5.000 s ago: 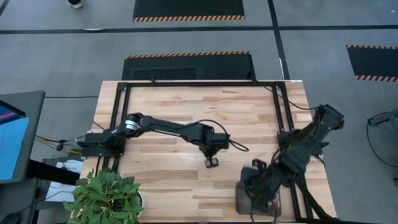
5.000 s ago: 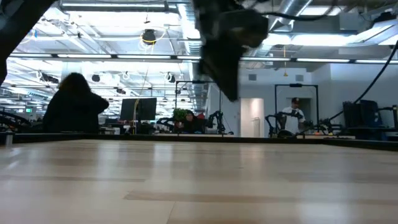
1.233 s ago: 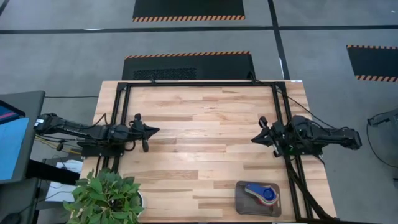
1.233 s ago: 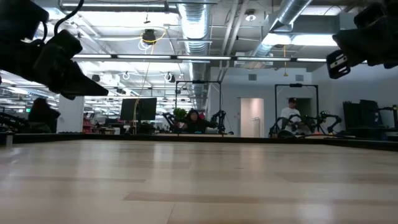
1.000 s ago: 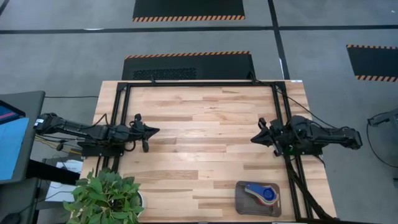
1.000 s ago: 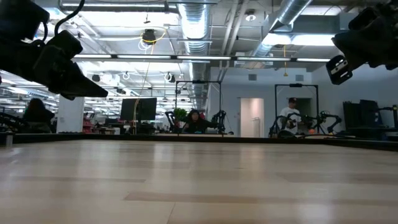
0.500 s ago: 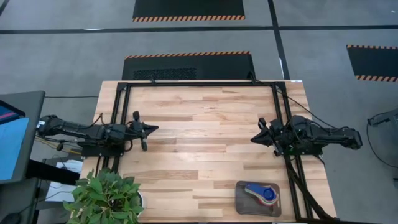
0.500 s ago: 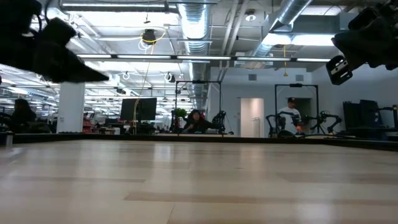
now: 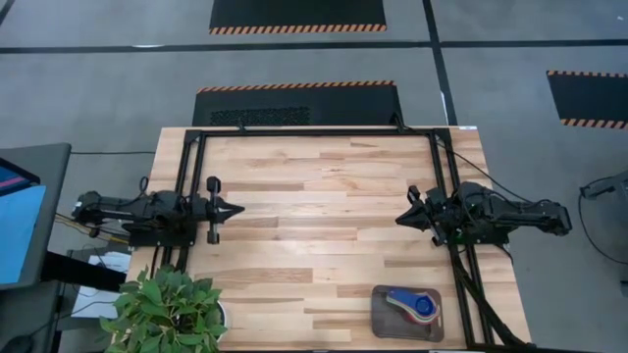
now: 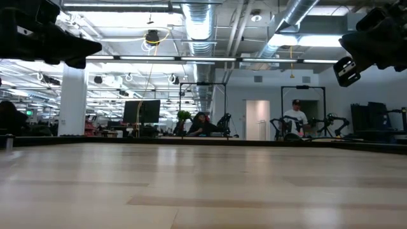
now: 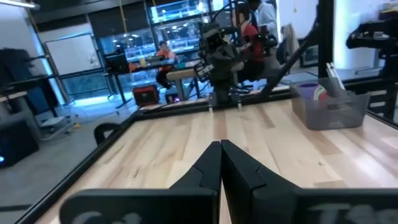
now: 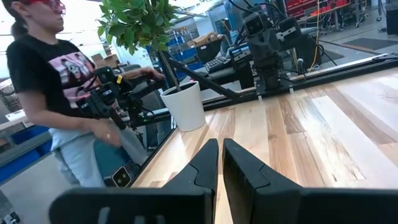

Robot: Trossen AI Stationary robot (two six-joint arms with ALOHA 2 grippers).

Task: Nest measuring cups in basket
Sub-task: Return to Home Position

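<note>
The dark grey basket (image 9: 379,316) stands at the table's near right corner, its bottom on the wood. The measuring cups (image 9: 420,306) sit stacked inside it, a blue one on top with handles pointing left. In the left wrist view the basket (image 11: 328,113) shows far off. My left gripper (image 9: 239,209) hovers at the table's left edge, shut and empty, pointing level toward the right. My right gripper (image 9: 398,220) hovers at the right edge, shut and empty, pointing level toward the left. Both are far from the basket.
A potted plant (image 9: 167,314) stands on the table's near left corner, its white pot (image 12: 183,106) showing in the right wrist view. A person (image 12: 43,87) stands beside it. The black frame rails (image 9: 314,132) run along the table's far, left and right edges.
My left gripper has drawn back toward the table's left edge, risen a little and rolled about its own axis, staying shut and empty. The basket and cups have not moved.
</note>
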